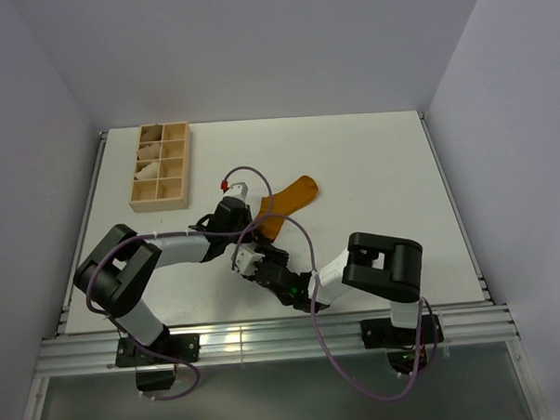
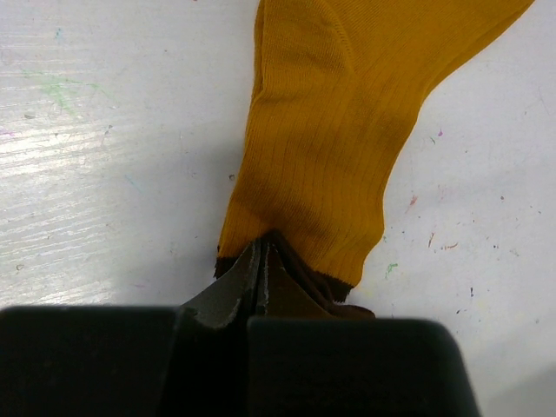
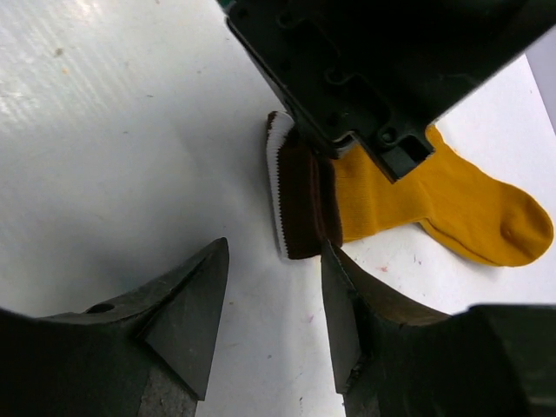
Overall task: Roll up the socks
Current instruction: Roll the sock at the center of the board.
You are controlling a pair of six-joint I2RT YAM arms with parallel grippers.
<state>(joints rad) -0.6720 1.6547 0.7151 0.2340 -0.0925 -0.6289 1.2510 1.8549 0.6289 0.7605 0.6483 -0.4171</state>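
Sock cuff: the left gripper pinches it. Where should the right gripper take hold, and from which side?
Probably the exposed stretch of the brown cuff, beside the shut left gripper. Come from the cuff end, opposite the toe: the sock lies flat, and the open right gripper faces that white-edged end.

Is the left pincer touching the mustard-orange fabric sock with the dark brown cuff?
Touching. The left wrist view shows the left pincer shut on the mustard-orange fabric sock at its dark brown cuff, with the fabric bunched between the tips.
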